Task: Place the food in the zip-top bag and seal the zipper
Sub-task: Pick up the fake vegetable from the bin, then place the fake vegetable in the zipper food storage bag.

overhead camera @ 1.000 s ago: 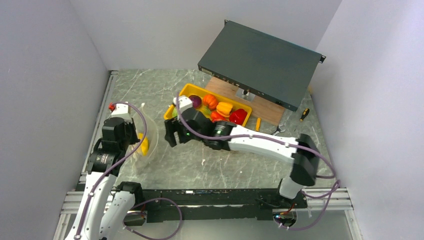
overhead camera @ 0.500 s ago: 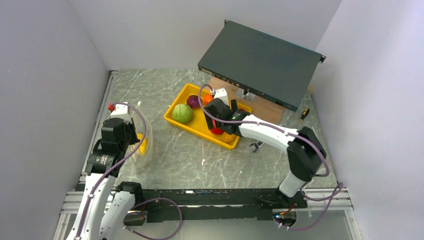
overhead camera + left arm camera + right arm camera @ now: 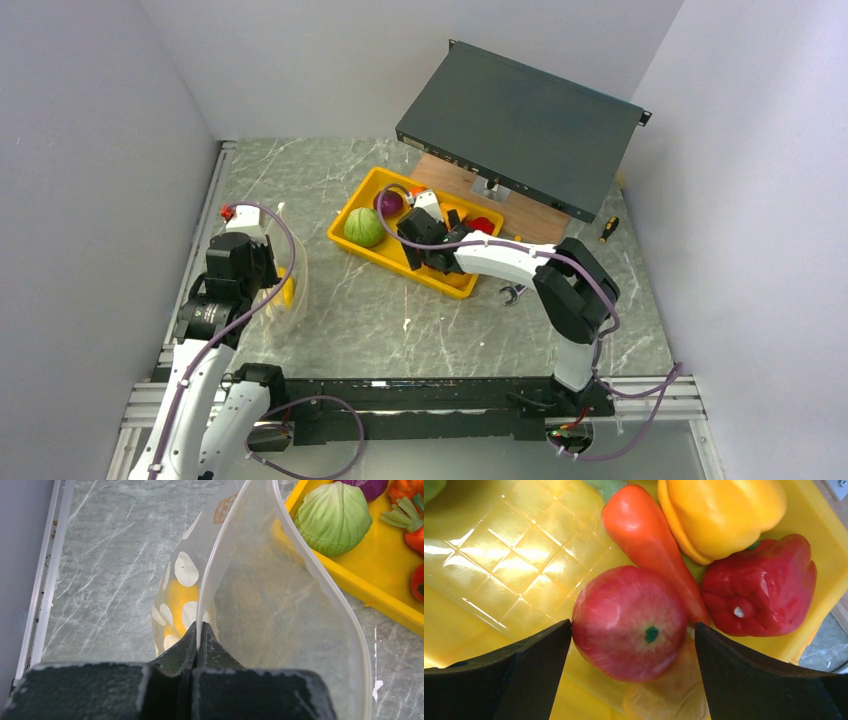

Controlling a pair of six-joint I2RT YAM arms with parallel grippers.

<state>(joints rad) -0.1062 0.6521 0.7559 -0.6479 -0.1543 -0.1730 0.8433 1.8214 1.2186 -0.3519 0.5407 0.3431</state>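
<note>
Right gripper has moved, open, over the tray's apple on the marble table; left gripper pinches bag.

Bench surroundings, non-task items only.
Grey marble-pattern table, with pale walls at left, back and right. The yellow tray sits skewed at mid-table. Behind it a wooden board lies flat, its far part hidden under a dark grey flat metal box; the box's support cannot be made out. A spanner lies on the table just beside the tray's near right corner. A screwdriver lies near the right wall, well apart from the tray. An aluminium rail runs along the near table edge.
</note>
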